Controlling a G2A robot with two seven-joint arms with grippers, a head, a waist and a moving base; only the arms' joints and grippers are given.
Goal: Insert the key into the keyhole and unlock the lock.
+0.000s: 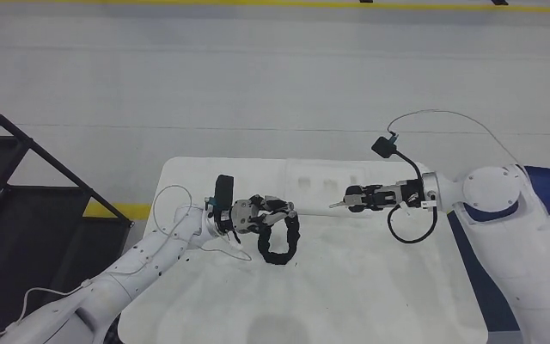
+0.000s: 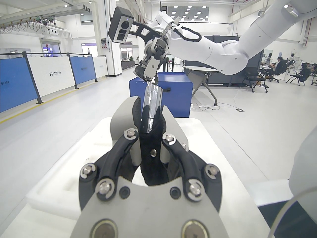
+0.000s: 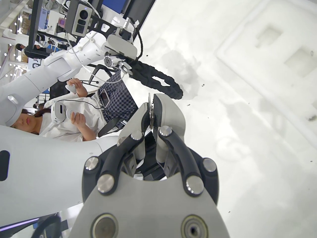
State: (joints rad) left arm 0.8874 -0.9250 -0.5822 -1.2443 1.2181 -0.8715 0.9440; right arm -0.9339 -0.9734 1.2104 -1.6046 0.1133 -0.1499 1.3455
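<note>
Lock (image 2: pixel 152 100), one only, sits clamped between the left gripper's (image 2: pixel 148 115) closed jaws. Its chrome cylinder juts past their tips and its black cable loop trails out beside them. One key (image 3: pixel 149 104), pinched edge-on in the right gripper's (image 3: pixel 152 108) jaws, points toward that cylinder but is apart from it. The cylinder's end face is hard to make out, so alignment is probably rough. A skewed approach could glance off and twist the key or lock in its grip.

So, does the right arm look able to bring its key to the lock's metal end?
Probably yes. The left gripper holds the lock with its metal cylinder pointing at the right gripper, which pinches the key, and only open air lies between them.
</note>
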